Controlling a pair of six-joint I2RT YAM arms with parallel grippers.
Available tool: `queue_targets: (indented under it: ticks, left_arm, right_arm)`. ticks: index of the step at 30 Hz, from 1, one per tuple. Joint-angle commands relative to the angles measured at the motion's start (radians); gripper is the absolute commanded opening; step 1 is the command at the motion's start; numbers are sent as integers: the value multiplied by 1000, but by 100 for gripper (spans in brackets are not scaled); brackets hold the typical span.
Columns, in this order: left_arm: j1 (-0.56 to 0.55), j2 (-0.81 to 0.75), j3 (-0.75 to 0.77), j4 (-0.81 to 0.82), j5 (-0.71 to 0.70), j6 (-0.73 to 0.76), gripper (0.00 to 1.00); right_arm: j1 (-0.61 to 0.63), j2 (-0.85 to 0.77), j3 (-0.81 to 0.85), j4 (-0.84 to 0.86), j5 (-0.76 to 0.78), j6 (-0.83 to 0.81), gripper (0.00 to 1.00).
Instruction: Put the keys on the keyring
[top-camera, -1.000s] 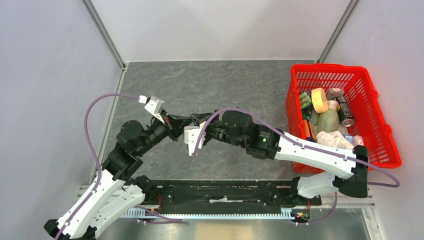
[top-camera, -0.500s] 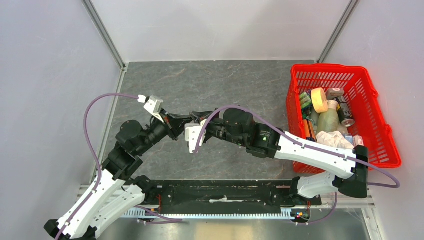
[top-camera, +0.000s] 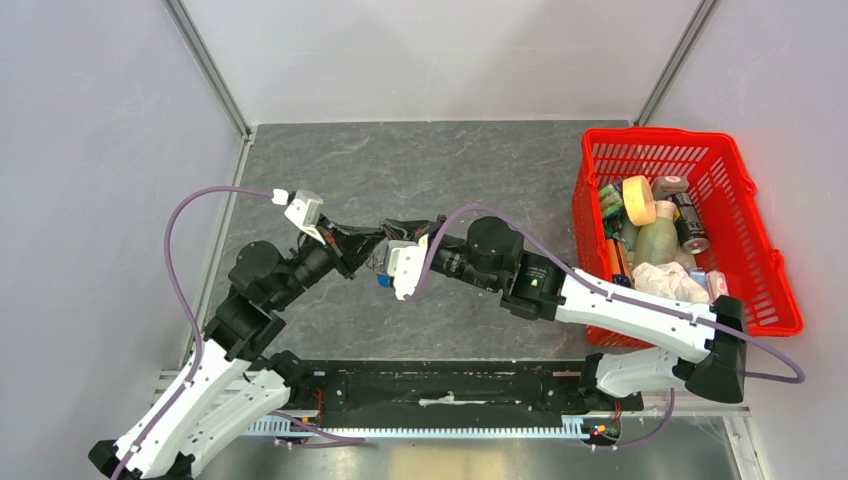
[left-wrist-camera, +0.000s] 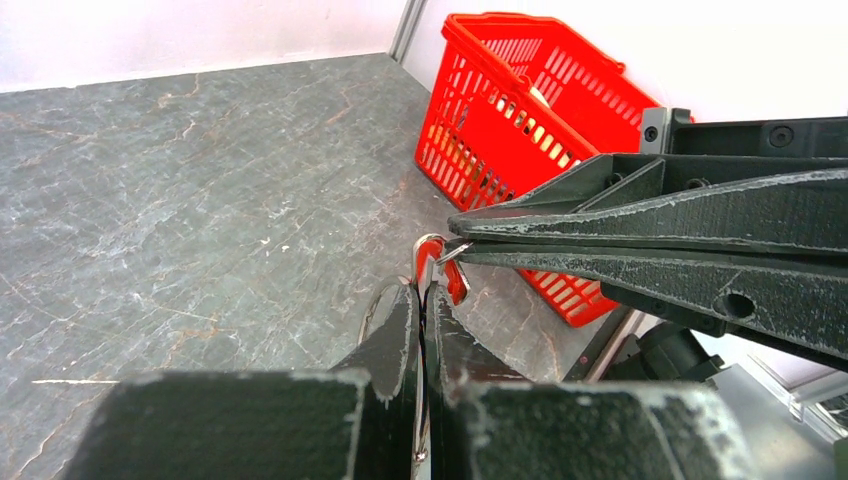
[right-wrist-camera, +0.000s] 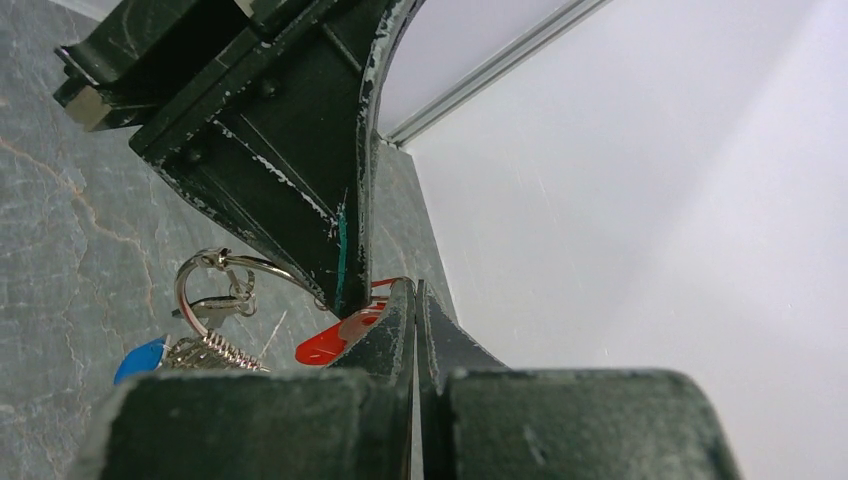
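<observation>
My left gripper (top-camera: 366, 241) and right gripper (top-camera: 388, 240) meet tip to tip above the middle of the table. In the left wrist view the left gripper (left-wrist-camera: 421, 292) is shut on the thin silver keyring (left-wrist-camera: 383, 305). The right gripper (left-wrist-camera: 452, 250) comes in from the right, shut, with the red key (left-wrist-camera: 456, 281) at its tips. In the right wrist view the right gripper (right-wrist-camera: 413, 288) is shut on the red key (right-wrist-camera: 338, 340). The keyring (right-wrist-camera: 213, 266) hangs from the left fingers (right-wrist-camera: 300, 200) with a blue key (right-wrist-camera: 140, 358) and small loops on it. The blue key (top-camera: 383, 279) dangles in the top view. The green keys are not visible.
A red plastic basket (top-camera: 655, 133) full of mixed items stands at the right side of the table, also in the left wrist view (left-wrist-camera: 520, 100). Grey walls and metal frame posts enclose the back and sides. The black base rail (top-camera: 440, 385) runs along the near edge.
The right wrist has shifted a little to the right and turned. The blue key now shows hanging below the two grippers. Both grippers stay shut and together.
</observation>
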Motion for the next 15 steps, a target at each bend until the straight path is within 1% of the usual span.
queue_targets:
  ticks: [1,10,12,15]
  left_arm:
    - [-20,-35,21,76,157,-19,2]
    - [-20,-57,3,123,185,-32,2]
    - [-20,-64,-2,124,197,-37,2]
    - [-20,-71,-11,168,219,-50,2]
  right_arm:
    - [-55,-45,-33,155,67,32,0]
    - [-68,-91,-117,207,54,72,0]
    - [-70,-101,-143,239,45,87,0]
    - [-71,-121,-187,305,15,107,0]
